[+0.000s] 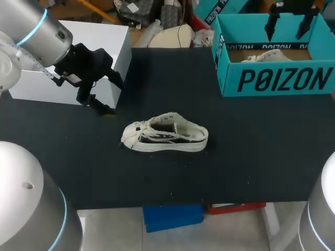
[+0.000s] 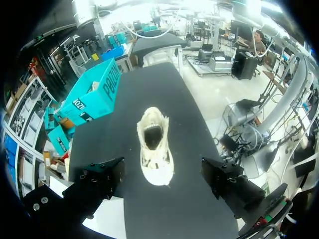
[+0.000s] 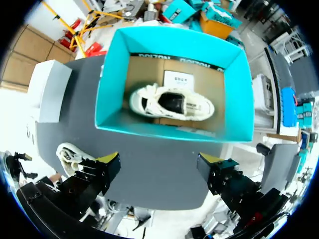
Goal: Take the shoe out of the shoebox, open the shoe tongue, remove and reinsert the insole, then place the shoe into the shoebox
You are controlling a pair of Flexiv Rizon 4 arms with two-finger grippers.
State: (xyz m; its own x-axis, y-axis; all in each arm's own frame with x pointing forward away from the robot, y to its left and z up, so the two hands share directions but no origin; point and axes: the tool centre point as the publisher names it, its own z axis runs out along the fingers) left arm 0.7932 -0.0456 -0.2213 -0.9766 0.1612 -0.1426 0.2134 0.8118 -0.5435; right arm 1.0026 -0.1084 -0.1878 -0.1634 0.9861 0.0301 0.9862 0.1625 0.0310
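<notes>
Two shoes show. One shoe (image 1: 165, 137) lies on its sole mid-table (image 1: 251, 162), with bare black surface around it out to the near edge. The second shoe (image 3: 172, 103) lies inside the teal shoebox (image 1: 277, 78) at the far right corner. A white box (image 1: 99, 39) fills the far left corner. The left gripper (image 1: 116, 98) hangs beside that box, jaws spread wide, holding nothing. The right gripper (image 3: 158, 160) hangs above the shoebox, jaws released and empty.

I have a black, evenly lit table (image 1: 251, 157) running out under and ahead of my left gripper (image 1: 111, 95). A white box (image 1: 94, 36) stands on it just beside that gripper, toward the table's corner.
</notes>
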